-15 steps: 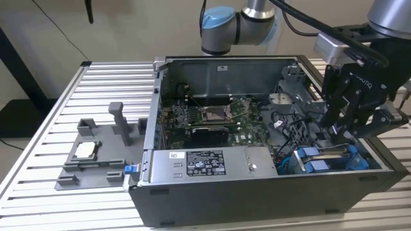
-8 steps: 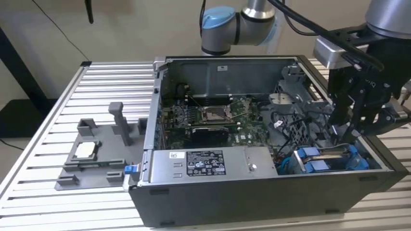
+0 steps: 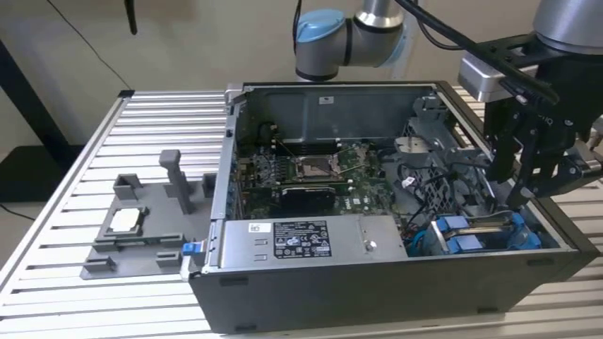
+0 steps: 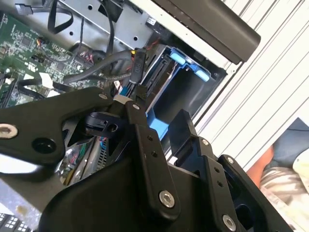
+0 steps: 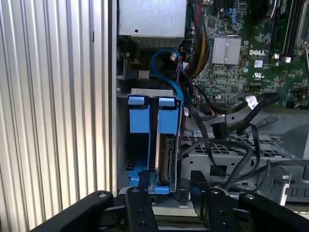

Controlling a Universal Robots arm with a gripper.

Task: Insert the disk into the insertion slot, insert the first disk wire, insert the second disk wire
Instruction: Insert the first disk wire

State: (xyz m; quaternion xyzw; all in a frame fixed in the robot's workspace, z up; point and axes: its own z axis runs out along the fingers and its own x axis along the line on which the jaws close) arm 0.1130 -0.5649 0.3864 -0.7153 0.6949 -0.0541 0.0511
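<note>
Hovering just above the corner of the open computer case [image 3: 396,282] at the exterior view's lower right, the pincer [image 3: 513,191] is standing spread, its two black fingers [image 5: 140,203] apart and gripping nothing. In both wrist views the gap between them is framing the drive cage below.

The disk [image 5: 166,154] is sitting on edge inside the insertion slot [image 5: 123,145], in the bay nearer the circuit board. Its bright blue carrier [image 5: 167,113] is wrapping it and its narrow metal edge is facing up toward the pincer. The neighbouring bay, against the case wall, is showing blue trim and a dark hollow.

In the second wrist view a black connector [image 4: 137,63] with coloured wires is hanging right at the blue carrier's rim; whether it is plugged in I cannot tell. Black cables [image 5: 251,105] are trailing loosely over a grey perforated metal bracket [image 5: 270,150] beside the cage. A blue cable [image 5: 164,50] is looping between the cage and the grey power supply box [image 3: 292,240]. The green motherboard [image 3: 320,169] is lying on the case floor beyond.

In the exterior view the case is resting on a slatted aluminium surface [image 3: 85,162]. A grey plastic fixture tray [image 3: 141,226] is sitting on that surface well apart from the pincer, toward the exterior view's left.
</note>
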